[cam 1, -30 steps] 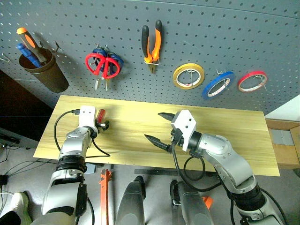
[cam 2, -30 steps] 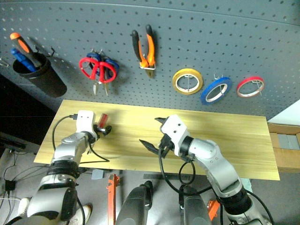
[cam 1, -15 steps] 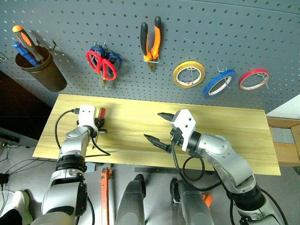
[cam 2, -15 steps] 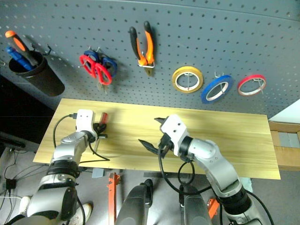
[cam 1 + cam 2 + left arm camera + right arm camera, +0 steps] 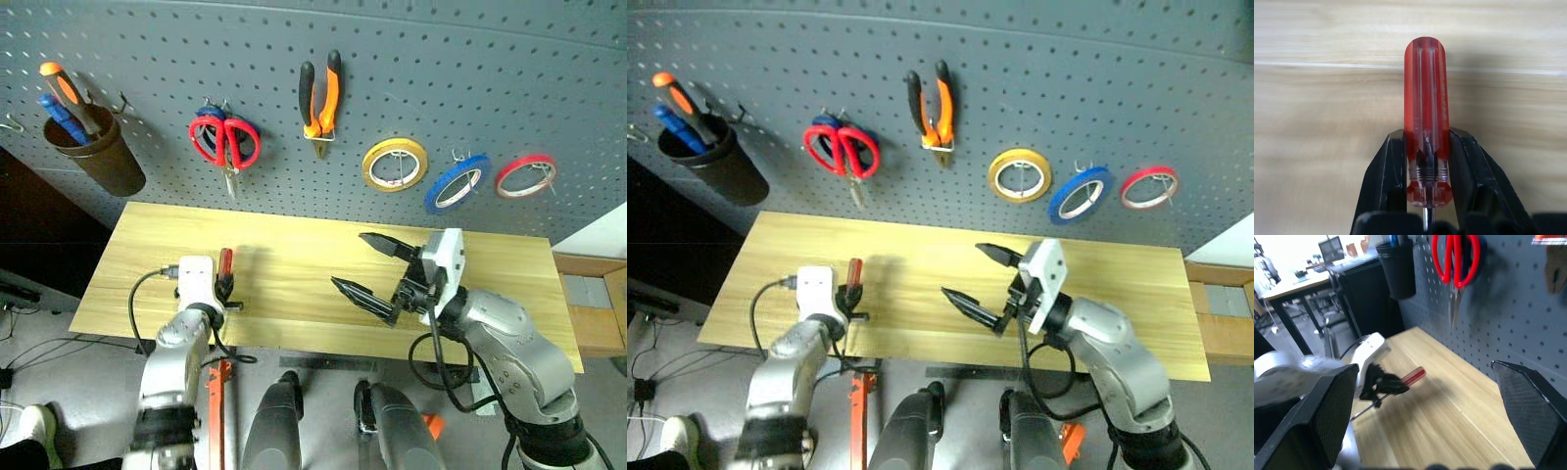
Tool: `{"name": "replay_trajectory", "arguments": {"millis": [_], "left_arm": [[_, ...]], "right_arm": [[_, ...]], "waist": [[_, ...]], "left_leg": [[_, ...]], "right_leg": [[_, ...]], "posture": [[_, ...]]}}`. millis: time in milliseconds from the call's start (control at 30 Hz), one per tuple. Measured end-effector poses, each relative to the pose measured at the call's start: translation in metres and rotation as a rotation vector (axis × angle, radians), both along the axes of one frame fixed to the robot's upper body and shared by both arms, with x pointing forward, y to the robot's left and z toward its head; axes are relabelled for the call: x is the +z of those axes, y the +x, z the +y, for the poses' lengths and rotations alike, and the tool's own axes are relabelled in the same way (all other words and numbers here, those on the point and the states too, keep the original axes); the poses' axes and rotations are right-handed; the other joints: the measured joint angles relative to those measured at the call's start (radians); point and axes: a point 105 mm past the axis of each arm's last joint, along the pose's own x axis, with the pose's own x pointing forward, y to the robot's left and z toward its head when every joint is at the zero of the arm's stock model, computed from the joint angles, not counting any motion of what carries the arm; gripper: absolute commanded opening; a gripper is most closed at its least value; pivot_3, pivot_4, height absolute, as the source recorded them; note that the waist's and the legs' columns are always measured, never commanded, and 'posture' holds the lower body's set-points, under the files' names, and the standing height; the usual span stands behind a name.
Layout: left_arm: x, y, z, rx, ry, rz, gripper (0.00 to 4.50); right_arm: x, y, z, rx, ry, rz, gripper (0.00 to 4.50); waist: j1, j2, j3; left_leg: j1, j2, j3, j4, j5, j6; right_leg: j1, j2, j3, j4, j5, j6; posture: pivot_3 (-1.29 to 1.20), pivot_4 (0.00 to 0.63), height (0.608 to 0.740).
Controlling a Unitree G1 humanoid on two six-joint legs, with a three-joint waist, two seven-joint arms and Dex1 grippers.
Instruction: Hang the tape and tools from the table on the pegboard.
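Observation:
My left gripper (image 5: 223, 290) is shut on the slim red-handled screwdriver (image 5: 1426, 107) low on its handle, over the near left part of the wooden table (image 5: 294, 235). The handle points toward the pegboard (image 5: 490, 59). My right gripper (image 5: 348, 259) hovers open over the table's middle with nothing between its fingers. The right wrist view shows the screwdriver (image 5: 1411, 377) in the left gripper (image 5: 1382, 384). On the pegboard hang the red-handled scissors (image 5: 225, 139), the orange-and-black pliers (image 5: 319, 93) and the blue tape (image 5: 457, 182).
A brown cup (image 5: 93, 147) holding orange- and blue-handled screwdrivers hangs at the pegboard's far left. Blue-handled scissors (image 5: 206, 110) sit behind the red ones. A yellow tape ring (image 5: 394, 164) and a red tape ring (image 5: 525, 175) flank the blue one.
My left gripper closed on the screwdriver handle and drew back toward the table's near edge with it. My right gripper shifted right, still open. The camera view also shifted.

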Motion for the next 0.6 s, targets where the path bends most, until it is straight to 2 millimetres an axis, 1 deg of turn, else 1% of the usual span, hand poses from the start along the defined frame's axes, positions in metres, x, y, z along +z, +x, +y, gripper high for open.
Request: {"name": "replay_trajectory", "arguments": {"millis": [67,100,167,233,267,300,367,400,433,467,533,567,600], "left_arm": [[0.014,-0.007,-0.004,0.042,0.018,-0.063,0.83],[0.026,-0.011,-0.002,0.093,0.049,-0.108,0.83],[0.038,-0.013,0.004,0.172,0.082,-0.154,0.83],[0.049,-0.011,0.012,0.238,0.101,-0.194,0.83],[0.059,-0.007,0.014,0.251,0.106,-0.224,0.83],[0.075,0.004,0.015,0.243,0.120,-0.277,0.83],[0.114,0.019,0.022,0.242,0.163,-0.402,0.83],[0.131,0.025,0.024,0.237,0.183,-0.452,0.83],[0.154,0.035,0.028,0.225,0.211,-0.514,0.83],[0.168,0.039,0.032,0.227,0.228,-0.553,0.83],[0.200,0.055,0.038,0.204,0.288,-0.639,0.83],[0.216,0.061,0.044,0.199,0.327,-0.675,0.83],[0.233,0.067,0.049,0.196,0.366,-0.712,0.83]], "right_arm": [[0.002,-0.002,0.000,0.012,0.025,-0.009,4.50],[0.005,-0.005,0.002,0.033,0.045,-0.023,4.50],[0.008,-0.007,0.006,0.068,0.082,-0.029,4.50],[0.012,-0.006,0.010,0.084,0.114,-0.035,4.50],[0.015,-0.004,0.012,0.089,0.124,-0.045,4.50],[0.019,-0.004,0.014,0.094,0.138,-0.062,4.50],[0.025,-0.003,0.020,0.109,0.160,-0.080,4.50],[0.026,-0.002,0.021,0.109,0.165,-0.084,4.50],[0.026,-0.001,0.022,0.110,0.167,-0.081,4.50],[0.025,0.000,0.024,0.114,0.166,-0.077,4.50],[0.027,0.004,0.025,0.111,0.170,-0.090,4.50],[0.027,0.005,0.026,0.108,0.169,-0.095,4.50],[0.027,0.007,0.027,0.103,0.168,-0.101,4.50]], "waist": [[0.001,0.001,-0.031],[0.002,0.000,-0.046],[0.003,0.000,-0.071],[0.003,0.000,-0.096],[0.003,-0.001,-0.104],[0.004,-0.003,-0.111],[0.010,-0.009,-0.126],[0.013,-0.011,-0.133],[0.019,-0.011,-0.143],[0.023,-0.011,-0.149],[0.027,-0.012,-0.159],[0.027,-0.014,-0.161],[0.028,-0.015,-0.162]], "left_leg": [[-0.001,0.000,-0.003,0.000,0.001,-0.001],[0.000,0.000,-0.003,0.000,0.000,0.001],[0.003,0.000,-0.004,0.000,-0.001,0.002],[0.007,0.000,-0.004,0.000,-0.001,0.002],[0.007,0.001,-0.004,0.000,0.000,0.004],[0.007,0.001,-0.004,0.001,0.001,0.004],[0.006,0.001,-0.003,0.001,0.003,0.004],[0.007,0.001,-0.003,0.001,0.004,0.004],[0.007,0.001,-0.002,0.001,0.004,0.004],[0.007,0.001,-0.002,0.001,0.004,0.005],[0.008,0.000,-0.001,0.001,0.004,0.005],[0.007,0.000,-0.001,0.001,0.004,0.005],[0.007,0.000,0.000,0.001,0.004,0.005]], "right_leg": [[0.000,0.001,-0.004,0.000,-0.001,0.003],[0.002,0.001,-0.004,0.000,-0.002,0.004],[0.005,0.002,-0.005,-0.001,-0.002,0.004],[0.008,0.003,-0.005,0.000,-0.003,0.004],[0.008,0.003,-0.005,0.000,-0.002,0.003],[0.008,0.003,-0.006,0.000,-0.001,0.001],[0.008,0.004,-0.007,0.001,0.000,-0.001],[0.009,0.004,-0.007,0.001,0.001,-0.001],[0.009,0.004,-0.007,0.001,0.001,-0.001],[0.009,0.004,-0.007,0.000,0.001,-0.001],[0.009,0.003,-0.006,0.001,0.001,-0.002],[0.008,0.004,-0.006,0.002,0.003,-0.006],[0.008,0.004,-0.007,0.002,0.003,-0.006]], "posture": [[0.12,0.097,0.740],[0.12,0.089,0.740],[0.12,0.068,0.740],[0.12,0.057,0.740],[0.12,0.046,0.740],[0.12,0.046,0.740],[0.13,0.036,0.740],[0.13,0.036,0.740],[0.13,0.032,0.740],[0.13,0.026,0.740],[0.13,0.015,0.740],[0.13,0.018,0.740],[0.12,0.020,0.740]]}}
